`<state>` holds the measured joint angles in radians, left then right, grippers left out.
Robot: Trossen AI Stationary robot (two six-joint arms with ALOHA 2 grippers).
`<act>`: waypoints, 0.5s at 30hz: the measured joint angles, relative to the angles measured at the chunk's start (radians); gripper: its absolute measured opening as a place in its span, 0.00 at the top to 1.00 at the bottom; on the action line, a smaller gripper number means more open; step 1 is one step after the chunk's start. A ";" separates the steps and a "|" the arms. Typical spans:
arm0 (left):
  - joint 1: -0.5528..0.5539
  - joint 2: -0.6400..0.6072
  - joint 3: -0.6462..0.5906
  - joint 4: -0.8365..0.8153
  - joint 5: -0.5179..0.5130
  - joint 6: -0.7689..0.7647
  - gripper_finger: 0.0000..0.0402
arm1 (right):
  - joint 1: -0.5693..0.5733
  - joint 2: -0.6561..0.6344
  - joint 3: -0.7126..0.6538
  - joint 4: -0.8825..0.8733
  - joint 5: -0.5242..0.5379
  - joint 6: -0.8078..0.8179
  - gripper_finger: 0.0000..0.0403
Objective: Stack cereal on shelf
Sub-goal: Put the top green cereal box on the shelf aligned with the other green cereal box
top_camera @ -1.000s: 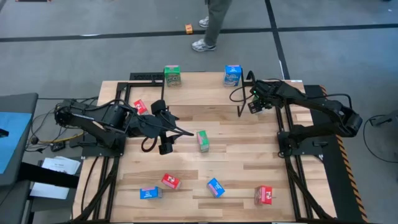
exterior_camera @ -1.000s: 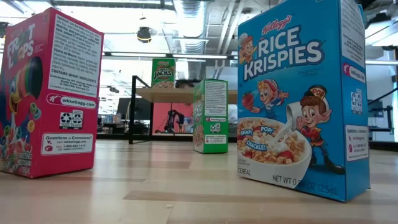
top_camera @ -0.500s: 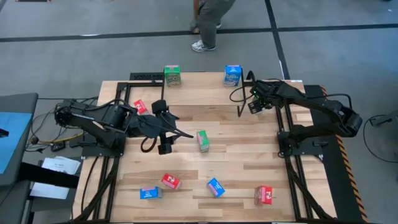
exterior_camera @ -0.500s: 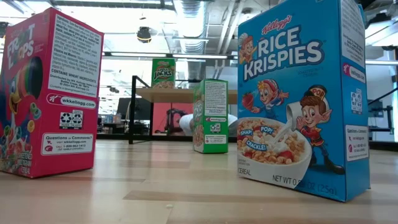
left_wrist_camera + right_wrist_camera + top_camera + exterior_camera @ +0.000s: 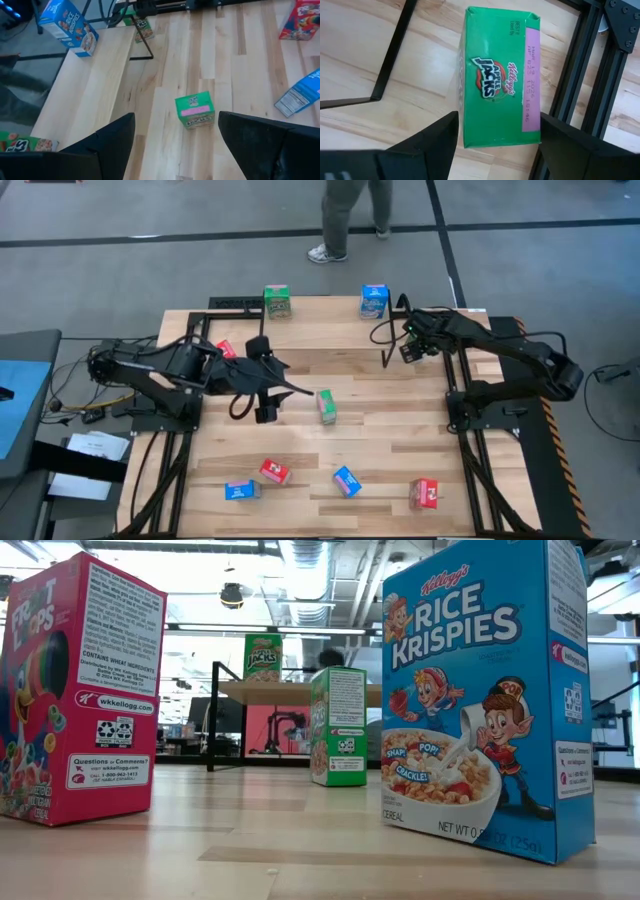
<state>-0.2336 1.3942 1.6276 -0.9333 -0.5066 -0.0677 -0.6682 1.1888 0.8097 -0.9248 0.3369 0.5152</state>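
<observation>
Shelf [image 5: 330, 313] at the table's far edge, carrying one green and one blue box. Left gripper [image 5: 264, 406] near table centre, fingers released and empty, hovering just left of the standing green box [image 5: 326, 406]; box directly ahead between the open fingers, narrow top up, clearly nearer this arm. Right gripper [image 5: 495, 150] far right, spread above an upright green Apple Jacks box [image 5: 500, 77], not clenched.

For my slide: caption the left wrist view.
Open left gripper poised above an upright green cereal box on the wooden tabletop.
</observation>
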 joint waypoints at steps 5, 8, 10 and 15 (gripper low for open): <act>0.011 0.000 0.000 0.000 0.002 -0.002 0.31 | 0.002 -0.035 0.000 -0.011 0.000 0.000 0.30; 0.011 0.000 0.000 0.000 -0.002 0.006 0.31 | 0.001 -0.056 0.000 -0.009 0.000 0.000 0.30; 0.011 0.000 0.000 0.000 0.001 0.003 0.31 | 0.001 -0.062 0.000 -0.010 0.000 0.000 0.30; 0.011 0.000 0.000 0.003 0.003 0.003 0.31 | 0.001 -0.062 0.000 -0.009 -0.001 0.008 0.30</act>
<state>-0.2222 1.3941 1.6276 -0.9298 -0.5037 -0.0647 -0.6674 1.1268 0.8101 -0.9340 0.3354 0.5230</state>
